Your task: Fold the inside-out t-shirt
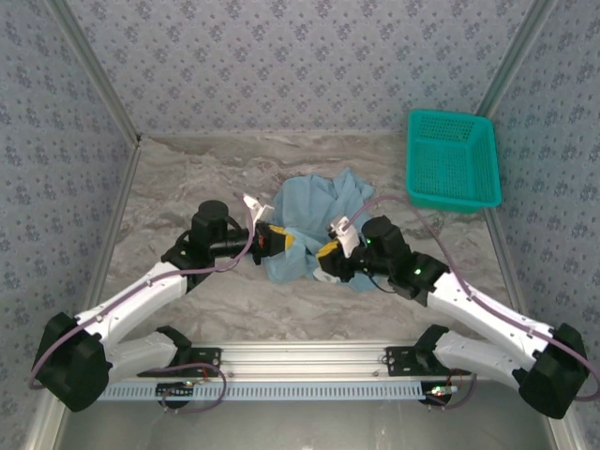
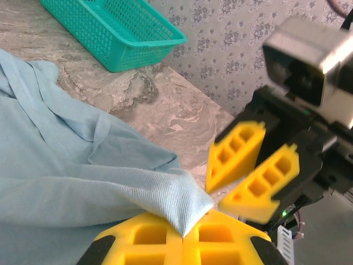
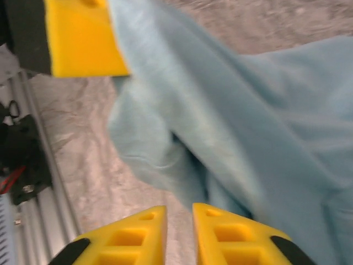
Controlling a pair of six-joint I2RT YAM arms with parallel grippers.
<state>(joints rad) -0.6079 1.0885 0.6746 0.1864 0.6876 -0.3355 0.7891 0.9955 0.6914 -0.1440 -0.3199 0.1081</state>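
Light blue t-shirt point(image 1: 314, 211) bunched left of teal basket point(image 1: 451, 200); left gripper point(image 2: 182, 234), on far-from-basket side, pinching a fabric corner; right gripper point(image 3: 179, 212), basket side, jaws narrowly apart, empty.

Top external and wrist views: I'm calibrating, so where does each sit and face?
Top external: overhead from behind, looking down on t-shirt, basket, left arm, right arm.
Left wrist: faces toward the basket across the t-shirt, pinched by left fingers.
Right wrist: faces t-shirt and table; right fingers apart.
Shared: each wrist view shows the other's fingers.
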